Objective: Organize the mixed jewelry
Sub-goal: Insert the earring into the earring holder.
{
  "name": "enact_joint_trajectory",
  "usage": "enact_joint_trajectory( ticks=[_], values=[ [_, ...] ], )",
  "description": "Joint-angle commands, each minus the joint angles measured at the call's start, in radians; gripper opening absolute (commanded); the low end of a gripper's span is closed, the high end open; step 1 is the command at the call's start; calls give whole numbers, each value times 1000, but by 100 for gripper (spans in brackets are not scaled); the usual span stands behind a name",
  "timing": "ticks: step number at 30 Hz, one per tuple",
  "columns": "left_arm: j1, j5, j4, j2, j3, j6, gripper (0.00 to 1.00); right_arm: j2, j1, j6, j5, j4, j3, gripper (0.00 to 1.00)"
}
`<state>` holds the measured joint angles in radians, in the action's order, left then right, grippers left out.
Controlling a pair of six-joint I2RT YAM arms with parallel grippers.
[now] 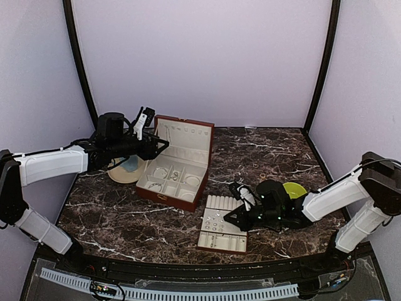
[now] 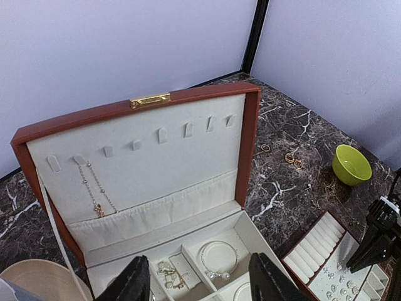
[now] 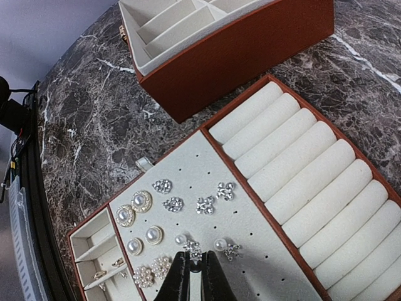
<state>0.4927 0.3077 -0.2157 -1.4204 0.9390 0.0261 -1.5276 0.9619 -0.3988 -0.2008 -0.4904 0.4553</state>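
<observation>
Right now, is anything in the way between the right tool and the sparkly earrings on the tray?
Nothing visible is. The right tool is shut, its tips right at a small sparkly stud on the holed pad of the tray, with nothing between them.

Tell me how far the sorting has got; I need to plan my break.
Done: earrings sit on the tray, a bracelet and necklace in the box. In hand: right gripper shut at a stud; left gripper open over the box. Remaining: loose rings on the table.

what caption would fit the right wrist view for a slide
The right gripper, shut, tips at a small earring on the cream tray, red-brown box behind.
</observation>
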Motion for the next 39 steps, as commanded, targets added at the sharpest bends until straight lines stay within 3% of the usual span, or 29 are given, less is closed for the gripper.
enact_joint_trajectory(
  ticks=[1,39],
  values=[
    [-6,16,-28,29,-18,-8,57,-1,7,-7,11,-10,-20,6],
    [-6,12,-28,36,-19,-15,57,25,15,4,-17,31,-60,9]
  ],
)
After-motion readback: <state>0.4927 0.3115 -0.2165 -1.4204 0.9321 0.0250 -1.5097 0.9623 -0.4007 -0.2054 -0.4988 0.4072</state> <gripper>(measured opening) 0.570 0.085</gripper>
